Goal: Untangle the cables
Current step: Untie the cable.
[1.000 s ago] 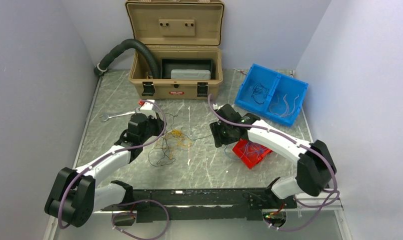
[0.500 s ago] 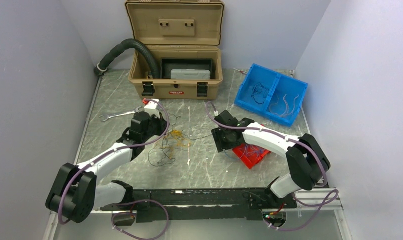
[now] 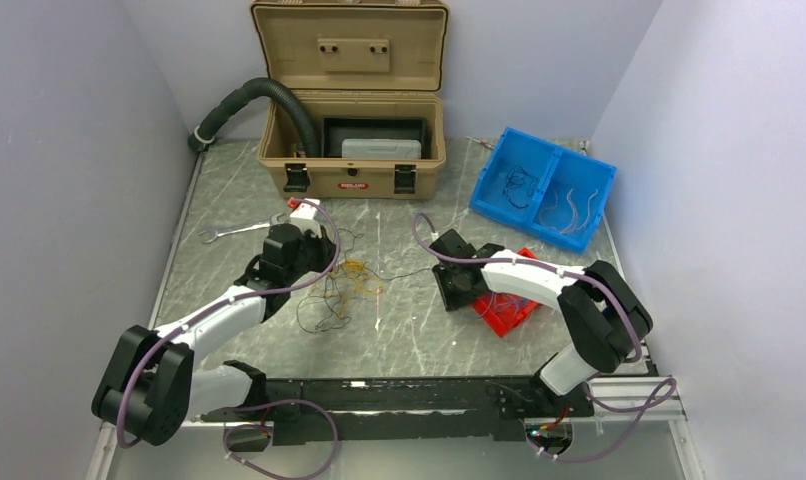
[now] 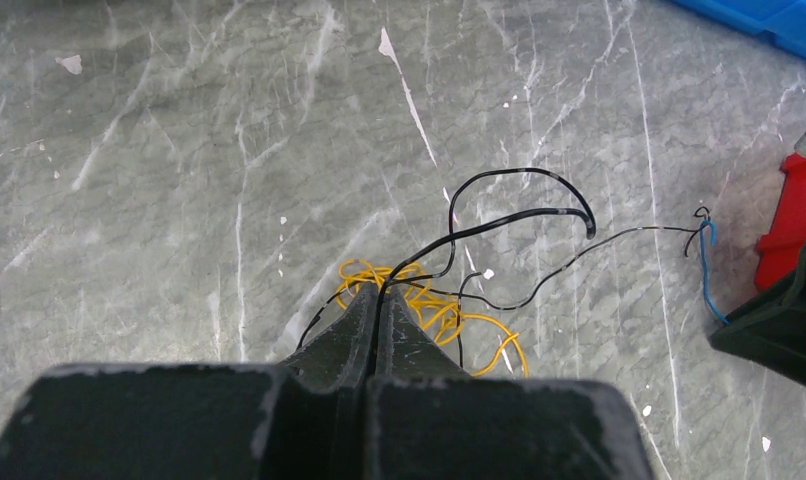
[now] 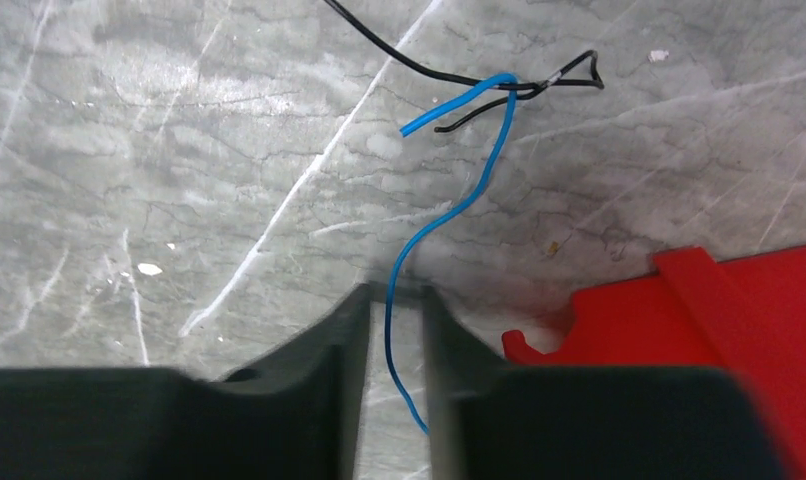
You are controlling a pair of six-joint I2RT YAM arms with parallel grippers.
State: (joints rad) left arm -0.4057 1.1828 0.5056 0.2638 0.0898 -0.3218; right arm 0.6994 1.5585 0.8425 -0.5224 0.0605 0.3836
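Cables (image 3: 339, 285) tangled on the table (image 3: 399, 335), between the two grippers.
Left gripper (image 4: 379, 305) fully closed, pinching a black wire (image 4: 519, 215) over the yellow loops (image 4: 444, 315). Right gripper (image 5: 394, 297) part open, with a blue wire (image 5: 449, 210) running between its fingers, not clamped, far end hooked on a second black wire (image 5: 409, 55). Red tray (image 5: 719, 310) just beside it.
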